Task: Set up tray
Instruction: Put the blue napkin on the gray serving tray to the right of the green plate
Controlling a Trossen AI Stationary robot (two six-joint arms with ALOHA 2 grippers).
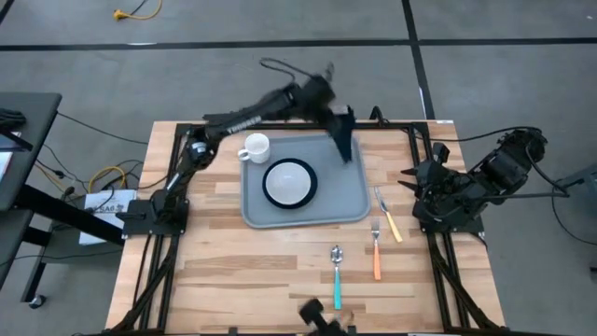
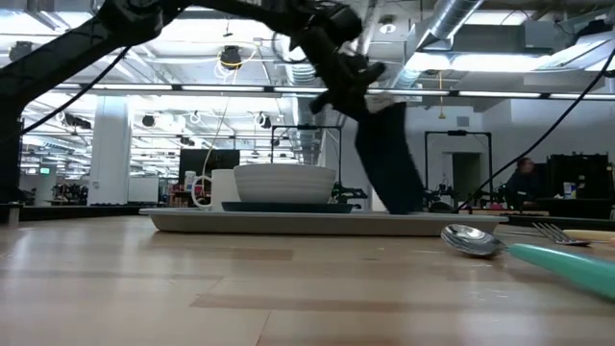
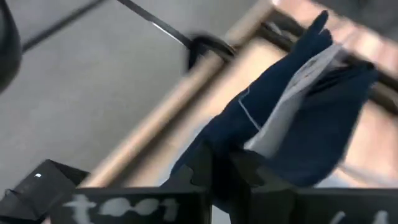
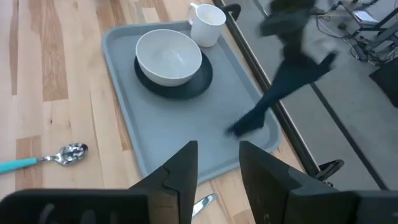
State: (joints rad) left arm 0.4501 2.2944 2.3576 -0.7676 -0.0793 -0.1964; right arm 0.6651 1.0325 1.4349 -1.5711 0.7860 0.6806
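The light grey-blue tray (image 1: 350, 201) lies mid-table and carries a dark plate (image 1: 290, 200) with a white bowl (image 1: 289, 180) and a white mug (image 1: 255, 147). My left gripper (image 1: 332, 105) is above the tray's far right corner, shut on the dark navy napkin (image 1: 344, 135), which hangs under it in the low view (image 2: 389, 159). My right gripper (image 4: 217, 168) is open and waits at the table's right edge, touching nothing. My left gripper pinches the napkin's upper end (image 3: 214, 158) between its two fingers, coming from above. The cloth is folded in several layers, with a white inner face (image 3: 292, 93) showing. It hangs slack below the fingers, and its lower tip (image 4: 238, 129) reaches the tray's floor near the far right corner.
To the right of the tray lie a knife (image 1: 387, 217) and an orange-handled fork (image 1: 376, 252); a teal-handled spoon (image 1: 337, 275) lies nearer the near edge. A black frame rail (image 1: 392, 126) runs along the far edge. Bare wood shows left of the tray.
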